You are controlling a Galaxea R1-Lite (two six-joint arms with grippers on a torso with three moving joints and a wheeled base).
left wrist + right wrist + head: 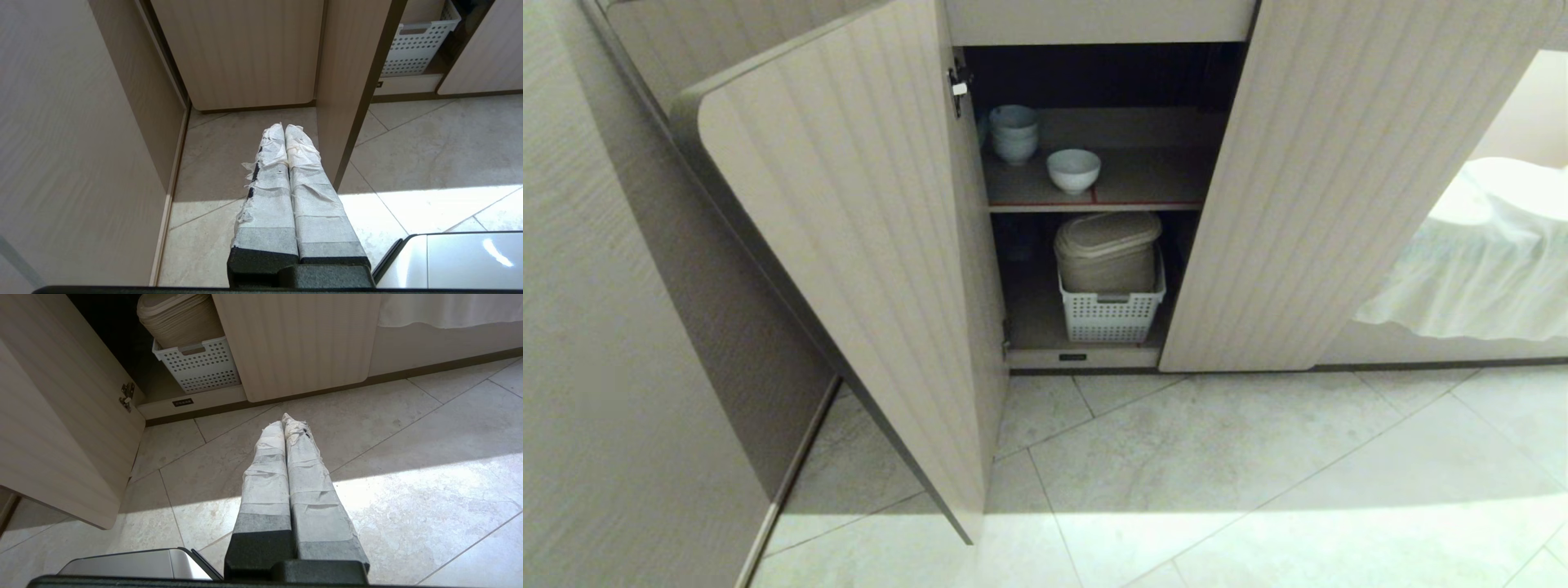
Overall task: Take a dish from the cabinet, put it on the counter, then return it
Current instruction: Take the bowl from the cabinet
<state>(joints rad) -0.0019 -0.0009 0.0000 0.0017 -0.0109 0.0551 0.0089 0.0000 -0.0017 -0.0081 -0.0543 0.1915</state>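
The cabinet (866, 245) stands with its left ribbed door swung open and the right one shut. On its red-edged shelf (1143, 184) sits the dish (1073, 169), a small white bowl, upright and alone near the front. Neither arm shows in the head view. My left gripper (284, 127) hangs low over the floor tiles beside the left door's edge (347, 122), shut and empty. My right gripper (282, 421) also hangs over the tiles in front of the cabinet's base, shut with nothing in it. The counter is out of view.
A stack of pale nested bowls (1014, 133) stands behind and left of the dish. Below the shelf, a white perforated basket (1112, 314) holds a beige lidded container (1107, 249). A white cloth (1486, 261) drapes at the right. Pale floor tiles (1217, 474) lie in front.
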